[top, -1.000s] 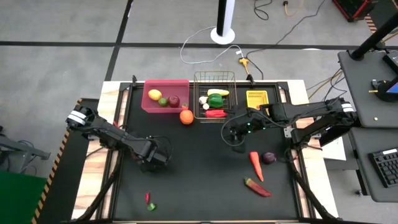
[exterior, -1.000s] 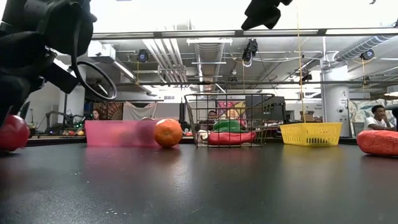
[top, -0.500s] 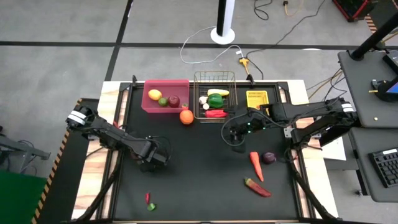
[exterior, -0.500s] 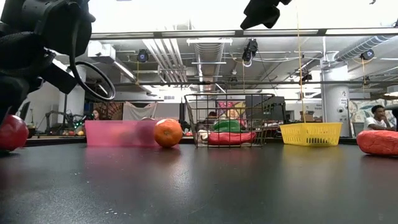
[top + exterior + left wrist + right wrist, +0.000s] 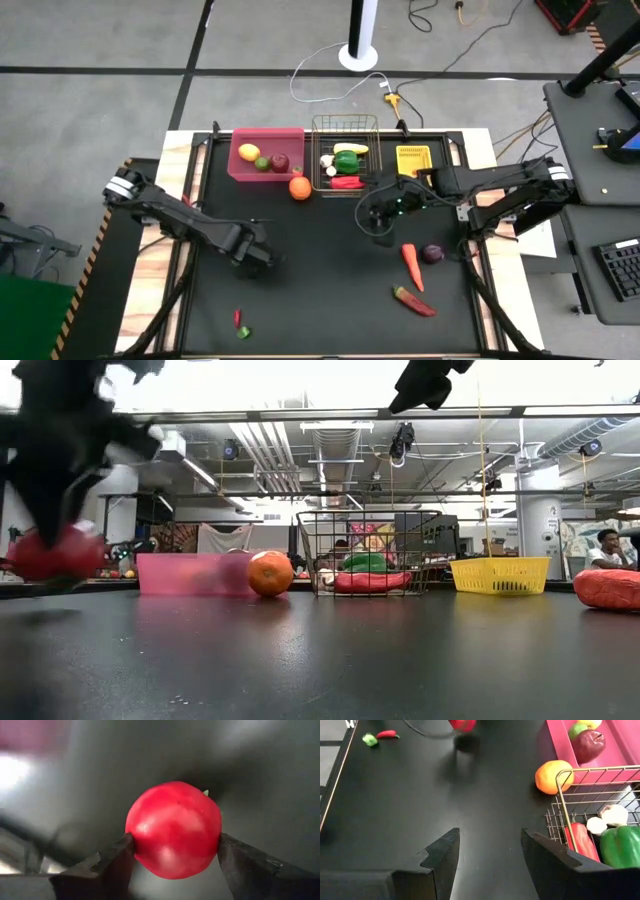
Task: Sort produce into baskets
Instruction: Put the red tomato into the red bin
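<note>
Left gripper [image 5: 172, 852] clamped on a red tomato [image 5: 173, 829], one finger on each side, over the black table [image 5: 320, 290] at left-centre; in the low view the tomato [image 5: 55, 553] looks just off the surface under the blurred left arm. Right gripper [image 5: 490, 850] hangs with fingers spread, nothing between them, over mid-table just in front of the wire basket [image 5: 345, 125]. Pink bin [image 5: 268, 135] at the back left holds a lemon [image 5: 249, 152], a lime [image 5: 261, 163] and a dark red apple [image 5: 280, 162]. An orange [image 5: 299, 187] sits on the table touching or just beside the pink bin's front corner, between it and the wire basket. Wire basket holds a green pepper [image 5: 346, 160], a yellow piece [image 5: 351, 148], white garlic [image 5: 327, 159] and a red pepper [image 5: 346, 182]. Yellow bin [image 5: 413, 158] right of the wire basket, partly covered by the right arm. Loose on the table: carrot [image 5: 412, 266] and purple onion [image 5: 432, 253] near the right gripper, a red pepper [image 5: 415, 300] nearer the front, and a small chilli [image 5: 237, 318] with a small green piece [image 5: 244, 332] at front left. Person [image 5: 604, 550] in the room behind.
</note>
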Robot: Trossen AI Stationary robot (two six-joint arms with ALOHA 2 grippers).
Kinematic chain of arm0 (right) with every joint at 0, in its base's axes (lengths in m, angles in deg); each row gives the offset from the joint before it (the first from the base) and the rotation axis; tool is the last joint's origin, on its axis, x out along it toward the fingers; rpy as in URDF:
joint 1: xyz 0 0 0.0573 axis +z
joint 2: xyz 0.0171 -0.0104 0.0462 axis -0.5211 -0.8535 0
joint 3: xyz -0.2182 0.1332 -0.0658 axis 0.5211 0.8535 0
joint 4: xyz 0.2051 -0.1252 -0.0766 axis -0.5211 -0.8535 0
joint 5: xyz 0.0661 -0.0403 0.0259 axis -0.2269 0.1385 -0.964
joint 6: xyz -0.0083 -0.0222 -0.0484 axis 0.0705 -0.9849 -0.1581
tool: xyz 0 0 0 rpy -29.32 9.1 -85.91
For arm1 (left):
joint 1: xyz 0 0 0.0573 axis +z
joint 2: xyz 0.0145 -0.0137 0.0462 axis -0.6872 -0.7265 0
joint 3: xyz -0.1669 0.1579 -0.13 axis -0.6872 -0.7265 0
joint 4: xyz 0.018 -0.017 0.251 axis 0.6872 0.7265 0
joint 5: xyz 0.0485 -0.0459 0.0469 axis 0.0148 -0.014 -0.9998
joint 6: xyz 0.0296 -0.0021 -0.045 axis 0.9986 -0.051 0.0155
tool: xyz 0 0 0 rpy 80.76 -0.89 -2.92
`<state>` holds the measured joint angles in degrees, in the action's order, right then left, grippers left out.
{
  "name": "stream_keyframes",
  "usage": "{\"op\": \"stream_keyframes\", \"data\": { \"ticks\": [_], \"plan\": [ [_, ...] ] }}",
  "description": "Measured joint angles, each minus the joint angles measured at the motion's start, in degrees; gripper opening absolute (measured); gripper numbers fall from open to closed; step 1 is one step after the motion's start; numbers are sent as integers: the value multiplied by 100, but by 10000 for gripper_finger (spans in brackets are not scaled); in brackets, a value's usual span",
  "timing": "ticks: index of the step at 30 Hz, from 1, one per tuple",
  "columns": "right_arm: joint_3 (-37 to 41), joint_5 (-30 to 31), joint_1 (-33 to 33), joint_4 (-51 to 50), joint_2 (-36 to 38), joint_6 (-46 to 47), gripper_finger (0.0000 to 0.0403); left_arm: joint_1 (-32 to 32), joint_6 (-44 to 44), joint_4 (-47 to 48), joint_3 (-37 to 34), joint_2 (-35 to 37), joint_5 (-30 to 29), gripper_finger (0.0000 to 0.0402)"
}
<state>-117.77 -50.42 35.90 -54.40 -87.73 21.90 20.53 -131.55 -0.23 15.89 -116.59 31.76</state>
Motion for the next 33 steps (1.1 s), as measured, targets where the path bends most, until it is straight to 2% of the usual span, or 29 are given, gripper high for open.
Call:
{"op": "stream_keyframes", "data": {
  "ticks": [8, 12, 17, 24, 29, 33],
  "plan": [
    [429, 2, 288, 805, 4, -310, 203, -37, 1000, -1610, 803, 646, -977, 247],
    [894, 0, 536, 1665, 4, -619, 203, -37, 1655, -2847, 779, 984, -1131, 247],
    [1658, 52, 950, 3265, 4, -1308, 203, -37, 2132, -3866, 620, 1111, -1154, 247],
    [2367, 1324, 1760, 5398, 4, -2899, 203, -37, 2430, -5309, 207, 1093, -1127, 247],
    [2437, 1934, 2093, 5746, 4, -3393, 203, -15, 2438, -6850, -311, 1081, -935, 247],
    [2441, 2003, 2151, 5831, 4, -3365, 203, 7, 2438, -8252, -720, 1081, -828, 247]
  ]
}}
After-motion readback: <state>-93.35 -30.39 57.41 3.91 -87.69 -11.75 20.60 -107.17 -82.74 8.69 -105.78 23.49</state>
